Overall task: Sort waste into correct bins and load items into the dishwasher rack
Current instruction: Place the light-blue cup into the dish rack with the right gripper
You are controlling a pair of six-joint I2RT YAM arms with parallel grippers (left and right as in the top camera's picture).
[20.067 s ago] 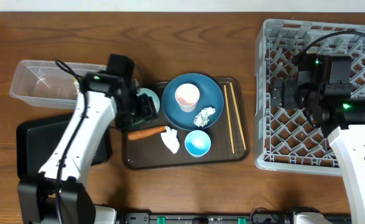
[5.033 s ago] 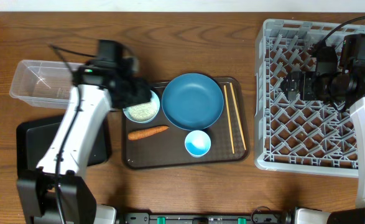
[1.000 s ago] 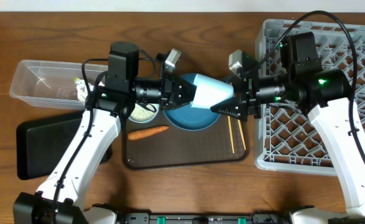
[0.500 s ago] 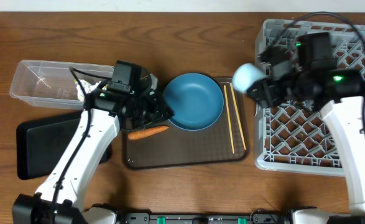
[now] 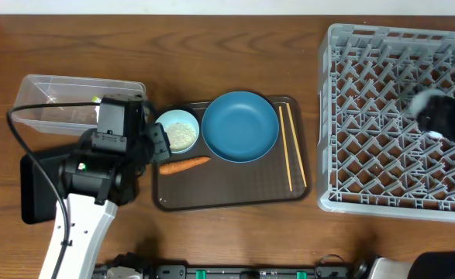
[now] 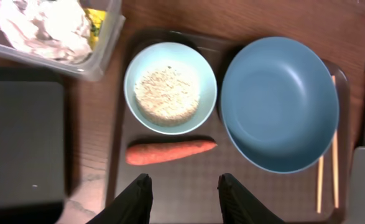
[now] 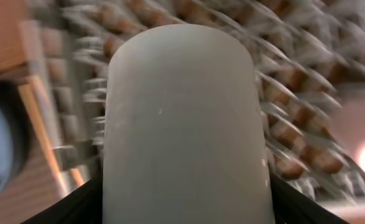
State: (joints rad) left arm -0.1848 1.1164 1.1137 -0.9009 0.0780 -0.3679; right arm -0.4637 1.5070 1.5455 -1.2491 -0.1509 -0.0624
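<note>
- Carrot [image 6: 171,151]: small, orange and smooth, thick at one end and tapering to a tip. It lies flat on the brown serving tray [image 5: 227,198], just in front of the rice bowl [image 6: 170,87].
- Carrot axis: the long axis runs across the tray, side to side. The tip points toward the plate [image 6: 280,102], and the thick end points toward the black tray [image 6: 20,149].
- Rice bowl: pale blue and upright, with a mound of white rice [image 6: 168,94] inside. It sits just beside the dark-blue plate.
- Chopsticks [image 6: 334,155]: two thin sticks lying parallel along the serving tray's right edge, at right angles to the carrot.
- Clear tub [image 6: 104,46]: holds paper wads [image 6: 45,28] and a yellow wrapper [image 6: 96,18]. The black tray lies just beside it.
- Left gripper [image 6: 182,199]: fingers apart with nothing between them, above the serving tray with the carrot ahead.
- Right gripper [image 7: 185,208]: clamped on a pale cup [image 7: 182,112] over the rack [image 5: 390,116]. This view is motion-blurred.
</note>
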